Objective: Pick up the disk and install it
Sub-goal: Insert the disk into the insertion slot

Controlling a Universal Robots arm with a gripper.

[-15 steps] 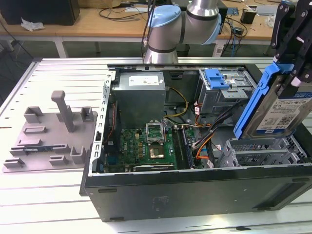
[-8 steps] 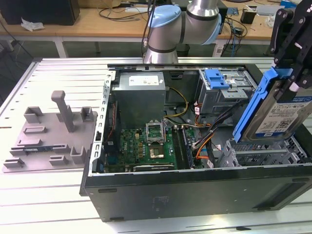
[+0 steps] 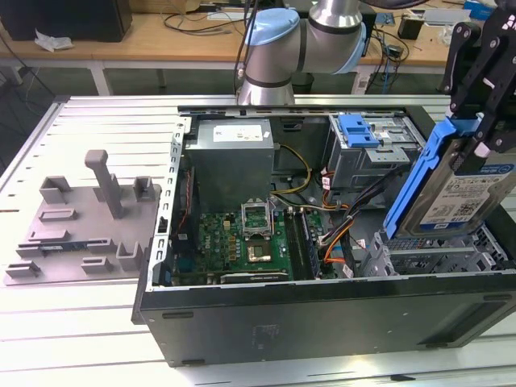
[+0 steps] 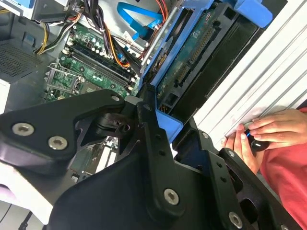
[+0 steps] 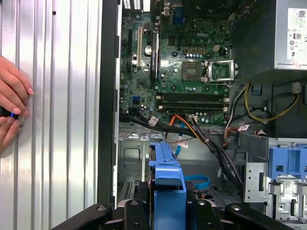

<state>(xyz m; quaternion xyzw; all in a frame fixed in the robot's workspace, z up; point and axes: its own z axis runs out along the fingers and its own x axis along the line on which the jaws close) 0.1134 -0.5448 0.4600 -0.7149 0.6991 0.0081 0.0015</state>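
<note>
Over the open case (image 3: 322,322), the hand (image 3: 482,143) grips the disk (image 3: 461,197) (silver, blue-framed).

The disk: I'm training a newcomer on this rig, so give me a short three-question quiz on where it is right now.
1. True or false: the disk, a flat silver hard drive in a bright blue plastic carrier, lies flat on the table.
2. What is the black claw shut on? A) a grey plastic fixture B) the disk C) an orange cable
3. In the first wrist view, what rests on the ribbed metal tabletop beside the open black computer case?

Key: 1 false, it hangs tilted in the claw over the case. 2 B. 3 a person's hand.
</note>
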